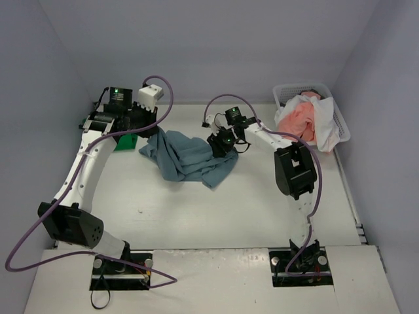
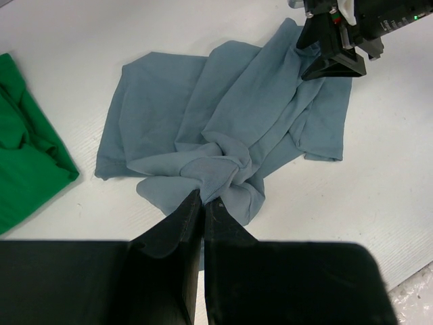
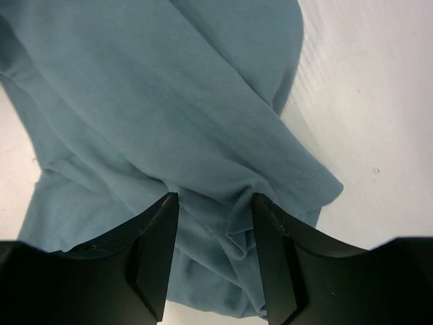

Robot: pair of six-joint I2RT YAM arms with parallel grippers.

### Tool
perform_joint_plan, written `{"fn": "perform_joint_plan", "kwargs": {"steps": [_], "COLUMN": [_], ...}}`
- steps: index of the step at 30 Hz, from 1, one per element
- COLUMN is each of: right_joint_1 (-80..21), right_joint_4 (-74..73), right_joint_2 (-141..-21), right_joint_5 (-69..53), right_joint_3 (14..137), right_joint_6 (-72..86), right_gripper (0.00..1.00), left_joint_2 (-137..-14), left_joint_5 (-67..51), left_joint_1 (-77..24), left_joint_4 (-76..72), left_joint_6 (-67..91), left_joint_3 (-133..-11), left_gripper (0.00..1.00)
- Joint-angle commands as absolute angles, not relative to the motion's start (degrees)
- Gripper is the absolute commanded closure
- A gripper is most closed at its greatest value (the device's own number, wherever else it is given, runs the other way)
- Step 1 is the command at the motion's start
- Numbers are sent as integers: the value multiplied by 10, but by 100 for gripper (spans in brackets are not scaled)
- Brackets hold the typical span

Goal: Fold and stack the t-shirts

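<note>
1. Top external view: we see the blue-grey t-shirt [image 1: 186,157] lying crumpled in the middle of the surface [image 1: 229,209], with one arm at each end. The left tool [image 1: 152,133] is at its left corner and the right tool [image 1: 224,145] at its right edge, a placing that we judge is meant to stretch the cloth flat before folding. A green t-shirt [image 1: 124,142] lies under the left arm. A pink t-shirt [image 1: 298,118] and a white t-shirt [image 1: 325,127] wait in the basket [image 1: 342,124] at the far right.

2. Left wrist view: the left tool's fingers [image 2: 179,230] are pressed together, and the shirt's folds gather toward their tips. We read this as a pinch on a bunched fold near the hem. The right tool [image 2: 335,61] hangs over the far corner of the same shirt.

3. Right wrist view: the right tool [image 3: 215,198] stands partly spread and straddles a stitched edge of the shirt. Cloth lies between the fingers [image 3: 152,257], but they are not closed on it. Closing here looks like the next step, and too thick a bunch could slip out.
</note>
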State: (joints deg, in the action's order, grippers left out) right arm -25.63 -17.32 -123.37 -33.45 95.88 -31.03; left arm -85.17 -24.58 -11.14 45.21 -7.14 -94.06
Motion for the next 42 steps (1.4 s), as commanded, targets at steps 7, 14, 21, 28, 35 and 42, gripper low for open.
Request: {"fn": "perform_joint_plan", "kwargs": {"steps": [7, 14, 21, 28, 35, 42], "right_joint_1": [-258, -259, -258, -220, -175, -156], "right_joint_4": [-133, -131, -128, -115, -123, -154], "right_joint_2": [-1225, -1228, -1205, -1127, -1030, -955], "right_joint_5": [-236, -250, -241, -222, -236, -242], "right_joint_3": [978, 976, 967, 975, 966, 935], "right_joint_6": [-272, -267, -272, -247, -229, -236], "right_gripper": [55, 82, 100, 100, 100, 100], "left_joint_2": [-827, -826, -831, -825, -813, -797], "left_joint_5": [-267, -269, -258, -248, -249, -255], "left_joint_1": [-107, -106, -99, -86, -85, -85], "left_joint_4": [426, 427, 431, 429, 440, 453], "left_joint_6": [-77, -80, -88, -101, -97, -96], "left_joint_3": [-947, -948, -954, -947, -961, -967], "left_gripper": [100, 100, 100, 100, 100, 100]}}
